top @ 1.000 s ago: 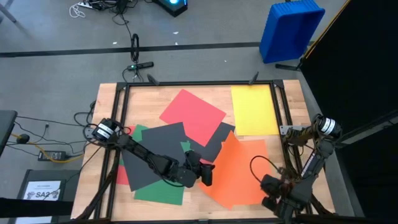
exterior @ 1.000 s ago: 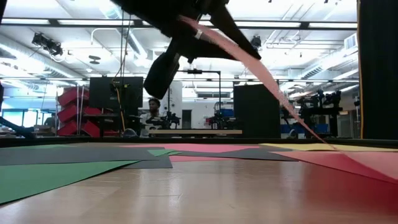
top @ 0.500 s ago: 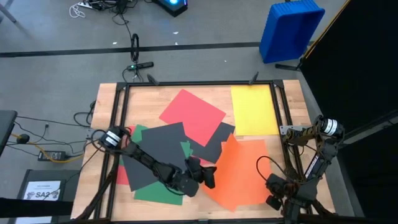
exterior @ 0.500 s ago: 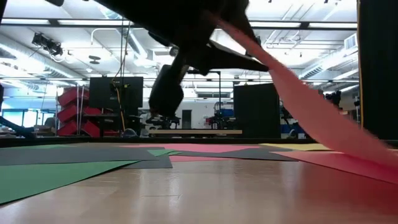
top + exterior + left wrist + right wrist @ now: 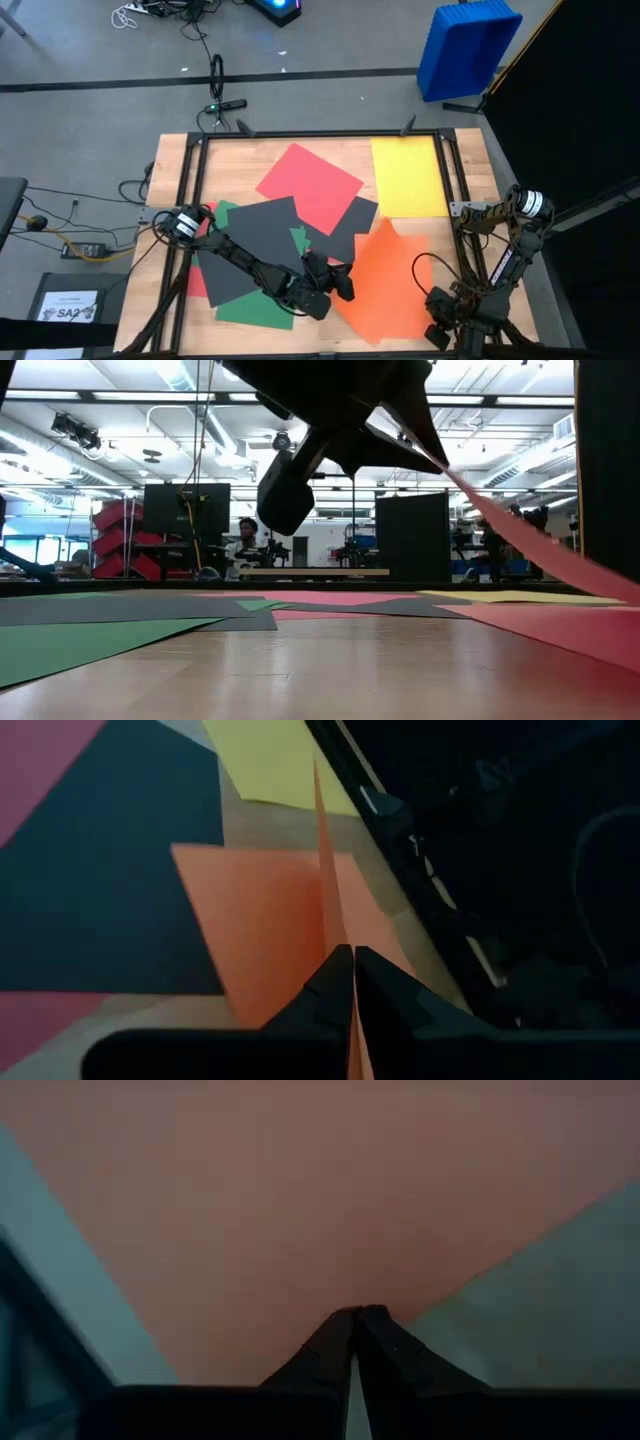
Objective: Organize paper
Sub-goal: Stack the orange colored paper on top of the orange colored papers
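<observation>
We see the left gripper (image 5: 343,281) clamped on one edge of the thin matte orange paper sheet (image 5: 392,285), lifting that edge off the wooden table (image 5: 470,170). The right gripper (image 5: 440,330), fingers pressed together, sits at that sheet's near right corner. Beside the orange sheet lie dark grey paper sheets (image 5: 255,245), with the yellow rectangular paper sheet (image 5: 408,176) beyond it.

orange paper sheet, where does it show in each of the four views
High view: the thin matte orange paper sheet lies low and right of centre, by the left gripper.
Low view: it slopes from the top middle down to the right edge.
Left wrist view: centre, its edge pinched between the shut fingers.
Right wrist view: fills the upper picture.
Shared landmark: the yellow paper sheet.
</observation>
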{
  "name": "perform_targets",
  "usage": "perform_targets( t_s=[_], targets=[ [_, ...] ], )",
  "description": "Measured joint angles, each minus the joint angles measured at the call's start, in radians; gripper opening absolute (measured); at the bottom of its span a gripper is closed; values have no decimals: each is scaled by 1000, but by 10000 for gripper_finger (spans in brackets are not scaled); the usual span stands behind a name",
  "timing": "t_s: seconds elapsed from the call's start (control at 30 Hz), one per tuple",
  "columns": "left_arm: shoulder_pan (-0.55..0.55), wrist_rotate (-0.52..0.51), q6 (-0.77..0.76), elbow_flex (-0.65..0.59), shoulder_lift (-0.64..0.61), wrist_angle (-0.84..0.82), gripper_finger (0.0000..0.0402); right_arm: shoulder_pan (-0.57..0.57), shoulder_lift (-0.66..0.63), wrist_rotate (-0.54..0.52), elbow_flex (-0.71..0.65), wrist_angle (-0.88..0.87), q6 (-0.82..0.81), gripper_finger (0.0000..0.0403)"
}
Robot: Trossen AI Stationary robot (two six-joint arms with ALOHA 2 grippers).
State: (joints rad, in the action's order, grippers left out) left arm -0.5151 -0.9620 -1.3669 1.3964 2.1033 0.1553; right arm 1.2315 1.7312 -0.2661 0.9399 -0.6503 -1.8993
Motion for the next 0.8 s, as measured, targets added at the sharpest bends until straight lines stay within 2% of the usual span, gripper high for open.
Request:
perform_targets(
  t_s=[0.23,0.43,0.53,0.67,0.73,0.8],
  targets=[
    [11,-1,5,0,0,-17,0,-38,4,-66,-2,56,41,0],
    [13,58,125,0,-14,-48,0,-62,4,-53,-2,55,73,0],
    [16,162,317,0,-40,-54,0,-63,3,-47,-2,55,76,0],
    [18,410,670,45,-59,-87,0,-64,3,-45,-2,54,76,0],
    [17,507,772,102,-58,-198,0,-66,3,-45,-2,53,76,0],
    [19,536,787,168,-45,-373,0,-70,2,-45,-2,53,76,0]
  ],
)
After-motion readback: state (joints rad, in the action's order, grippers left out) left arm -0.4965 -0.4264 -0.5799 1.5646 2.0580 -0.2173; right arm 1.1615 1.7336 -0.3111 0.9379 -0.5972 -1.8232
